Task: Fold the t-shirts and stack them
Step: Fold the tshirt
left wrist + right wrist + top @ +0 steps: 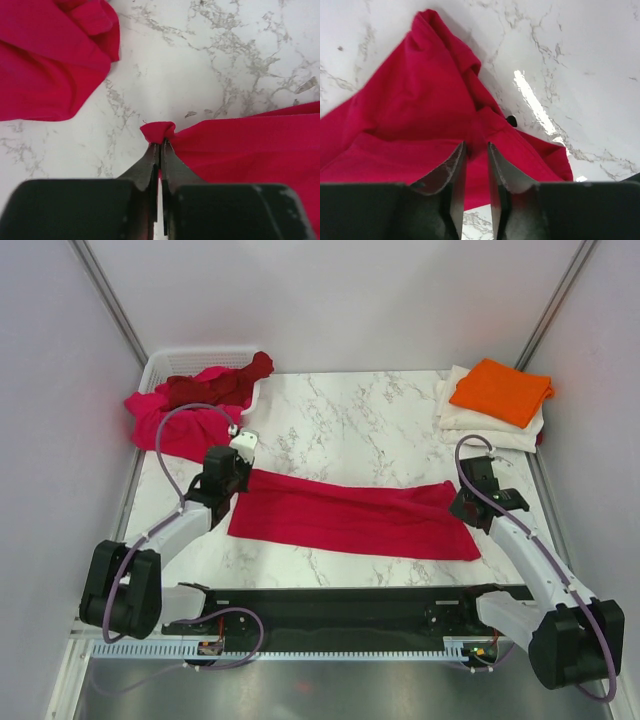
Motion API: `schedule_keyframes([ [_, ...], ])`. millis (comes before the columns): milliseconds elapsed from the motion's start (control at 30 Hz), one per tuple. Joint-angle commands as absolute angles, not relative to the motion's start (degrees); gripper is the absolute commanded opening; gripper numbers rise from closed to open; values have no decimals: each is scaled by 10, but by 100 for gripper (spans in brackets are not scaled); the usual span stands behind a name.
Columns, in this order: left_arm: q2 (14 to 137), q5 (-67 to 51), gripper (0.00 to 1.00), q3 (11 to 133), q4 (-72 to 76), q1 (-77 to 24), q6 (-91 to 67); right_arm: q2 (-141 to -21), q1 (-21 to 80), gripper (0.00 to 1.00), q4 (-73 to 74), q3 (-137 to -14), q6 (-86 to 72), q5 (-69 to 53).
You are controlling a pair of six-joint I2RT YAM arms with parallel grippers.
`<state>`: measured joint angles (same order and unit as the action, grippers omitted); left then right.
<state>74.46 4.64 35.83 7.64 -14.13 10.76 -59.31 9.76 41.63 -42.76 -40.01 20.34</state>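
My left pincer (160, 145): clamped on a bunched corner of the crimson t-shirt (350, 518).
My right pincer (476, 150): open over the shirt's other end.
Crimson t-shirt: long folded band, softly creased, flat on the marble surface (340, 430), nearer than the basket (185, 353), to its right.

Crimson t-shirt (350, 518): soft matt cloth, creased, no sheen. Magenta-pink t-shirt (170, 425), dark maroon t-shirt (215, 388): same matt cloth, crumpled. Orange t-shirt (500, 390), cream-white t-shirt (470, 420): matt cloth, folded faces smooth. Table (350, 410): white marble-look top with grey veins, smooth, glossy, strong light glare in right wrist view. Basket (175, 360): white plastic, slotted wall. Left gripper (160, 144), right gripper (476, 150): hard black fingers, matt, plastic-looking, inner faces slightly grainy. Left arm (170, 530): smooth white and black shells, slight sheen. Front ledge (330, 685): brushed grey metal
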Motion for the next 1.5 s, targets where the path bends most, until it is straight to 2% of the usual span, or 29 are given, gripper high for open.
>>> schedule_keyframes([
  [0, 703, 104, 4, 338, 111, -139, 133, -589, 77, 32, 415, -405, -431, 165],
  [33, 695, 122, 13, 331, 112, -138, 125, -586, 70, 39, 410, -398, -437, 155],
  [67, 679, 147, 33, 327, 112, -137, 111, -585, 63, 56, 403, -385, -439, 146],
  [100, 672, 152, 64, 324, 114, -137, 105, -584, 51, 65, 398, -381, -445, 137],
  [133, 665, 151, 80, 323, 113, -137, 94, -585, 46, 84, 390, -377, -446, 135],
  [167, 656, 156, 100, 324, 112, -137, 89, -589, 35, 93, 388, -376, -445, 136],
  [200, 651, 167, 100, 331, 111, -137, 83, -591, 32, 98, 386, -378, -443, 141],
  [300, 629, 189, 100, 344, 92, -138, 79, -597, 30, 98, 384, -399, -432, 149],
  [400, 606, 178, 93, 351, 92, -138, 82, -590, 30, 98, 386, -414, -426, 143],
  [567, 654, 26, 88, 375, 91, -139, 39, -570, 39, 98, 360, -380, -442, 49],
  [633, 697, -17, 88, 398, 86, -147, 0, -569, 59, 98, 345, -366, -454, 33],
  [700, 718, -45, 95, 412, 86, -153, -33, -575, 115, 97, 335, -352, -483, 46],
  [800, 759, 12, 100, 432, 84, -206, -34, -613, 179, 97, 312, -341, -517, 70],
  [900, 829, 52, 100, 464, 48, -260, -26, -663, 185, 97, 278, -332, -517, 83],
  [1000, 894, 62, 100, 488, -11, -266, -82, -725, 185, 98, 254, -360, -498, 109],
  [1167, 915, 75, 100, 466, -18, -286, -142, -885, 179, 98, 245, -502, -458, 174],
  [1300, 906, 60, 98, 452, -32, -299, -189, -1028, 162, 98, 256, -644, -436, 157],
  [1400, 892, -12, 97, 427, -33, -308, -252, -1144, 158, 98, 268, -798, -419, 135],
  [1467, 886, -37, 100, 415, -34, -336, -300, -1248, 160, 98, 308, -958, -396, 111],
])
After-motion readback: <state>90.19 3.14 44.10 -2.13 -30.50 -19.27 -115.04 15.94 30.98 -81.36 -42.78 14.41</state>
